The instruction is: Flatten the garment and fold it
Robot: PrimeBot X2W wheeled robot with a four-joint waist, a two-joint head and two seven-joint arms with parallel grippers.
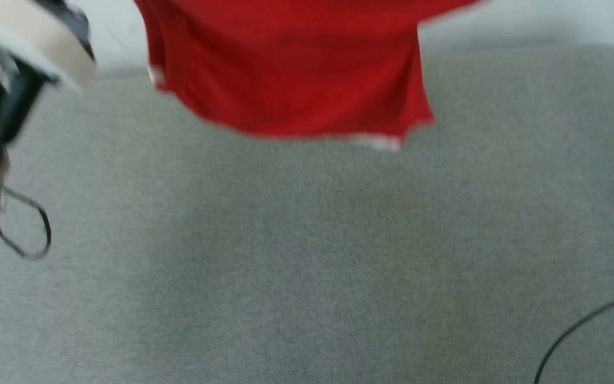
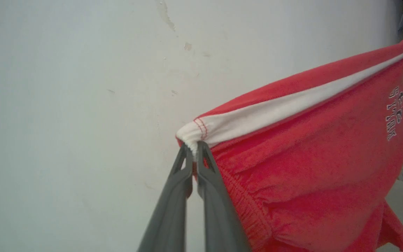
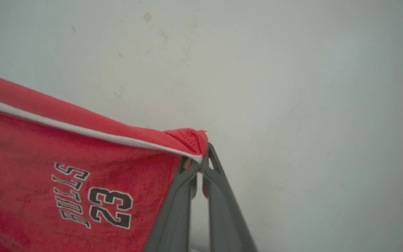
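1. My left gripper (image 2: 195, 148) is pinched tight on a white-striped corner of the red shorts (image 2: 310, 168), right by the elastic waistband.
2. My right gripper (image 3: 199, 160) is clamped on another corner, near the "BULLS 23" print.
3. The shorts hang stretched between the two, over the far edge of the grey surface (image 1: 307, 256).

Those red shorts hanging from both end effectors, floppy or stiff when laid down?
Probably floppy: the shorts sag and ripple below their pinched corners. Likely light, as the left end effector and right end effector each carry them by a tiny pinch. They may crumple on the grey surface.
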